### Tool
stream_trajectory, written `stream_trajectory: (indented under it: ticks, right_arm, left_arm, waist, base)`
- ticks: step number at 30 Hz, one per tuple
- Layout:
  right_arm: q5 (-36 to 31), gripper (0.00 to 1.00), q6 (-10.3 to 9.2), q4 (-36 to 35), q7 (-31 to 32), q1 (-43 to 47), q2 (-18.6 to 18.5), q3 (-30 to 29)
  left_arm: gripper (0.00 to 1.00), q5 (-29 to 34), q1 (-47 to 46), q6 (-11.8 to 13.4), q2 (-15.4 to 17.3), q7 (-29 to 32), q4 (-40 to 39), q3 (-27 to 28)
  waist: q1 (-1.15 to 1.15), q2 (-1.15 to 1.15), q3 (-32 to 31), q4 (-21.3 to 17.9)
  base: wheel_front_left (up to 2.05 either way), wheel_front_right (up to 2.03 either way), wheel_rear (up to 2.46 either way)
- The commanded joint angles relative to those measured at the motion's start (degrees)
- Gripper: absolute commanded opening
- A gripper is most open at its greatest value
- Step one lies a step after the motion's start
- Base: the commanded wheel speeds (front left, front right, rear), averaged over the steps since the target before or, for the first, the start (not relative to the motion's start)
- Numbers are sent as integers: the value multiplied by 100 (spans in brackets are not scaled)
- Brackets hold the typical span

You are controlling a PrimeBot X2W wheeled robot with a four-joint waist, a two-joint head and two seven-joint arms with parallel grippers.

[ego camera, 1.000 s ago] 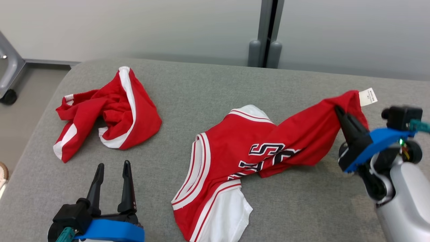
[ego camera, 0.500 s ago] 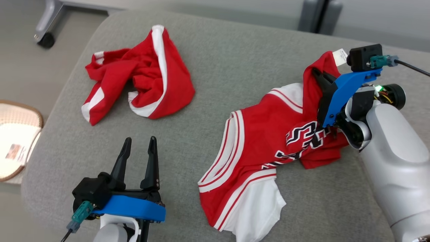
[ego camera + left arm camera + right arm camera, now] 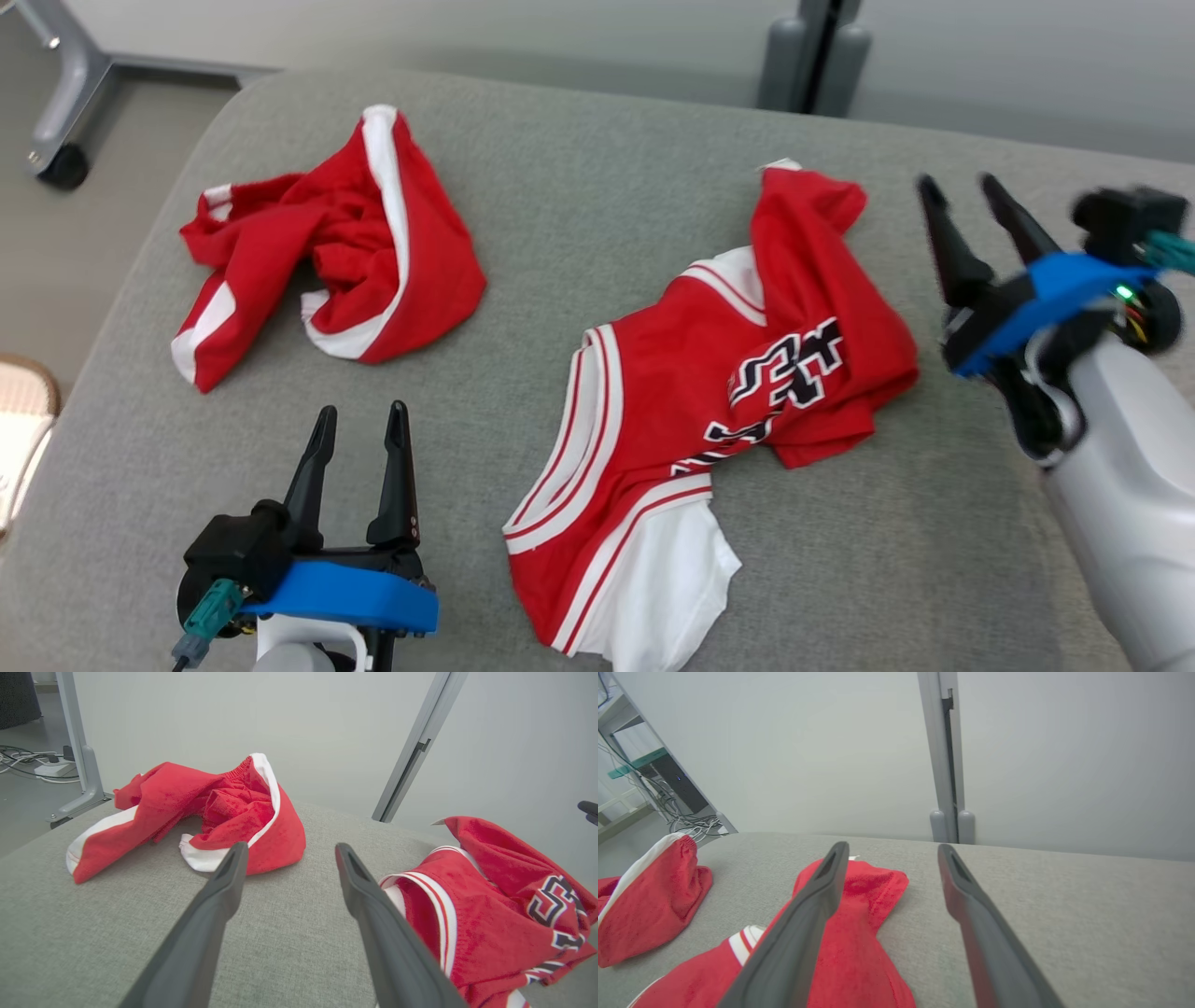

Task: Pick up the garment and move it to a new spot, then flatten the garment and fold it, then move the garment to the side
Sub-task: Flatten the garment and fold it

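Two garments lie on the surface [image 3: 597, 168] in the head view: jersey [image 3: 709, 411] crumpled centre-right, shorts [image 3: 373, 271] at left. The left gripper [image 3: 359, 415] and right gripper [image 3: 956, 182] are spread and empty. Left wrist view: fingers [image 3: 219, 896] apart, jersey at right. Right wrist view: fingers [image 3: 808, 905] apart, jersey lower left, released. Relocation is possibly done; flattening, folding and the side move appear to remain.

Bare grey surface [image 3: 560, 233] lies open between the crumpled shorts [image 3: 373, 261] and the jersey [image 3: 709, 392].

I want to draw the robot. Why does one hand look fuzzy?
Head view: the right gripper is smeared, probably motion blur; the left gripper and jersey are sharp. Left wrist view: the fingers go soft toward the bottom edge.
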Motion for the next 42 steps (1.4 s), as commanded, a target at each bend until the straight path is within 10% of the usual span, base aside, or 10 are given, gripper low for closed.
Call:
stream_trajectory:
  ticks: [1, 13, 27, 30, 31, 42]
  right_arm:
    - [131, 100, 3, -52, -101, 369, -189, -157]
    - [462, 100, 3, -499, 502, 2028, -161, -47]
    - [-24, 100, 3, 141, 1129, 1388, 49, 157]
    - [-85, 37, 3, 295, 1089, 1235, 82, 153]
    - [-133, 0, 3, 379, 1077, 1195, 78, 150]
    - [-410, 0, 3, -5, 1303, 1166, -313, 290]
  left_arm:
    - [100, 68, 65, -9, -5, -27, -19, 22]
    - [100, 117, 288, -43, -5, -27, 12, 44]
    - [100, -32, 145, -51, -5, -26, 39, -29]
    - [100, -51, 117, -52, -7, -26, 54, -20]
    - [100, -59, 111, -52, -7, -26, 63, -23]
    - [100, 68, 343, -46, -4, -22, 134, 152]
  waist:
    - [1, -1, -311, -313]
    - [1, -1, -546, -258]
    - [1, -1, -327, 174]
    - [1, -1, -280, 215]
    - [1, -1, -275, 219]
    - [1, -1, -698, -456]
  base:
    - [0, 0, 0]
    - [0, 0, 0]
    - [0, 0, 0]
    - [0, 0, 0]
    - [0, 0, 0]
    - [0, 0, 0]
